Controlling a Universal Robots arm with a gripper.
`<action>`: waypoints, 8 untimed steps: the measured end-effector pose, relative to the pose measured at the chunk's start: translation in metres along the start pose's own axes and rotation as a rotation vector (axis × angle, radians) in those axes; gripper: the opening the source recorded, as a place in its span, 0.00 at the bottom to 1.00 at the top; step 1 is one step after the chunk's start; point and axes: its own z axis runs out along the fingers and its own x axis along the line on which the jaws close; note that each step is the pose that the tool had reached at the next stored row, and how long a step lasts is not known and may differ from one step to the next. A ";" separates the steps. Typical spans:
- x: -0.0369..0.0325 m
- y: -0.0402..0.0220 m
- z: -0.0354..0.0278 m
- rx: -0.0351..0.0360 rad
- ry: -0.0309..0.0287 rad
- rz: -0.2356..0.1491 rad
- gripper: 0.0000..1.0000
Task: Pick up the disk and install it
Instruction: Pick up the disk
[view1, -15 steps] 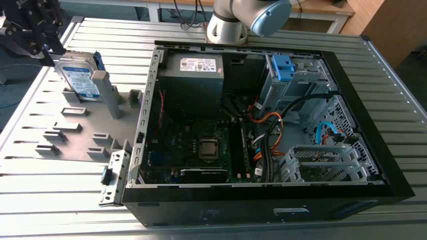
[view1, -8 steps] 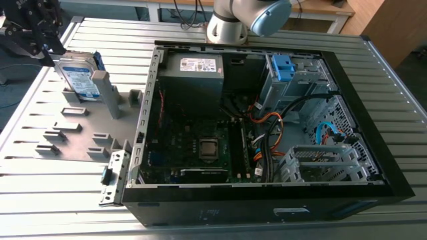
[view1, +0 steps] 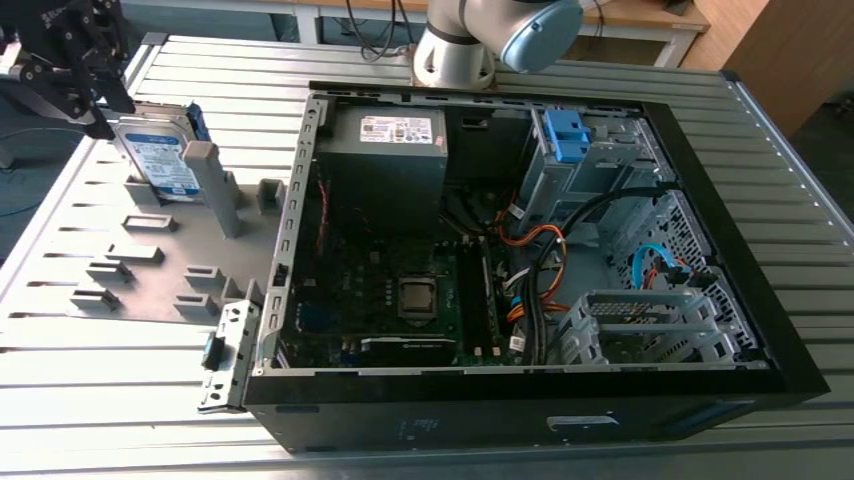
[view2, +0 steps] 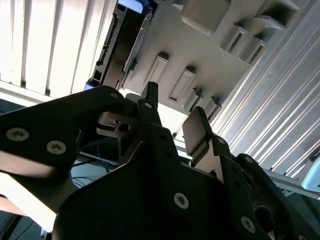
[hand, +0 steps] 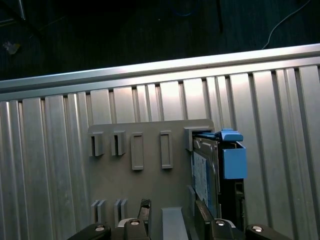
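The disk (view1: 158, 155) stands on edge in a grey slotted fixture (view1: 134, 270) at the exterior view's left, its white-and-blue label facing outward and a blue rail along its back. In the first wrist view the disk (hand: 205, 175) shows edge-on with the blue rail (hand: 232, 160) beside it. My black gripper (view1: 104, 110) hovers just above and to the left of the disk's top edge, not touching it. It is open, and the second wrist view shows its fingers (view2: 150, 100) spread with nothing between them. The gripper (hand: 172, 215) sits over the fixture, one fingertip close to the disk.
An open black computer case (view1: 787, 330) lies in the middle of the ribbed metal table (view1: 80, 380). Inside are a grey power-supply box (view1: 387, 145), a motherboard, cables, a blue bracket (view1: 567, 135) at the drive bays and a metal cage (view1: 641, 320). The arm's base (view1: 461, 45) stands behind the case.
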 end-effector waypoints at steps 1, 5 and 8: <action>-0.0001 0.0001 0.0000 -0.0001 0.0001 0.000 0.47; -0.0020 0.0008 0.0003 -0.0002 0.0001 0.000 0.47; -0.0055 0.0015 0.0005 -0.0002 0.0001 0.000 0.47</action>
